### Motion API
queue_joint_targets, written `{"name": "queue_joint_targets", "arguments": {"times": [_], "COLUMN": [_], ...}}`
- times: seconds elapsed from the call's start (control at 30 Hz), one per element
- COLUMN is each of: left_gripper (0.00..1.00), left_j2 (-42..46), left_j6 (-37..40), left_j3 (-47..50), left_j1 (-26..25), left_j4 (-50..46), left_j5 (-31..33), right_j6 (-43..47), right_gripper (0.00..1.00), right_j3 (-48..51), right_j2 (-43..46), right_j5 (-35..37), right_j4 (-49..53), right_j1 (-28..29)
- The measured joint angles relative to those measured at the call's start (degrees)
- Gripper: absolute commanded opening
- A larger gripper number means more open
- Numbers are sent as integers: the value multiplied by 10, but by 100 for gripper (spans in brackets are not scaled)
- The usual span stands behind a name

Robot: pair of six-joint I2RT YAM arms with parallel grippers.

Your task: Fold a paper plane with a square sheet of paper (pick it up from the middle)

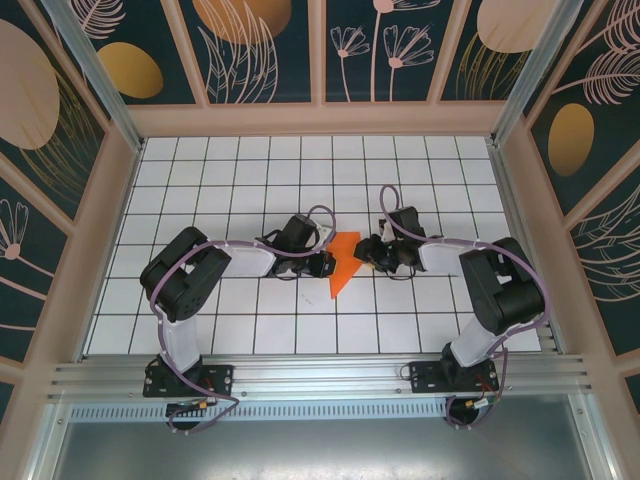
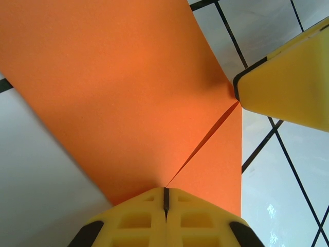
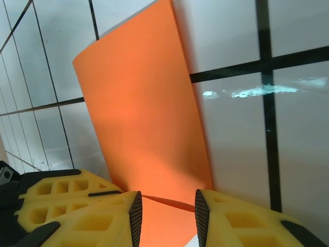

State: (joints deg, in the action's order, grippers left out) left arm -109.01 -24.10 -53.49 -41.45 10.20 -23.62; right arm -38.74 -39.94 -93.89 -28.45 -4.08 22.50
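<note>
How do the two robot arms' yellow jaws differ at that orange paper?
The left arm has its yellow jaws pressed shut; the right arm's yellow jaws stand apart with a gap. The left arm meets the folded orange paper sheet from its left, the right arm from its right. Both pairs sit at the paper.

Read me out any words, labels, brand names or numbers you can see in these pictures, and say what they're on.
No readable text anywhere.
The bright orange folded paper sheet is blank.
The white tiled table bears only black grid lines.
The dark painted wall panels carry leaf and flower drawings, no letters.
</note>
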Motion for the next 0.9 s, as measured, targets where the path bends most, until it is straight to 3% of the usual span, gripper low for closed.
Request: {"name": "queue_joint_targets", "arguments": {"times": [0.37, 0.9], "left_gripper": [1, 1], "left_j2": [0, 0], "left_j6": [-5, -6], "left_j3": [3, 3], "left_j1": [0, 0], "left_j4": [3, 3], "left_j5": [-2, -2], "right_j6": [-22, -38], "right_gripper": [36, 34], "right_j3": [3, 7], "right_j2": [0, 10], "right_j5": [40, 18], "right_j4": [-1, -14], "right_j1": [11, 17]}}
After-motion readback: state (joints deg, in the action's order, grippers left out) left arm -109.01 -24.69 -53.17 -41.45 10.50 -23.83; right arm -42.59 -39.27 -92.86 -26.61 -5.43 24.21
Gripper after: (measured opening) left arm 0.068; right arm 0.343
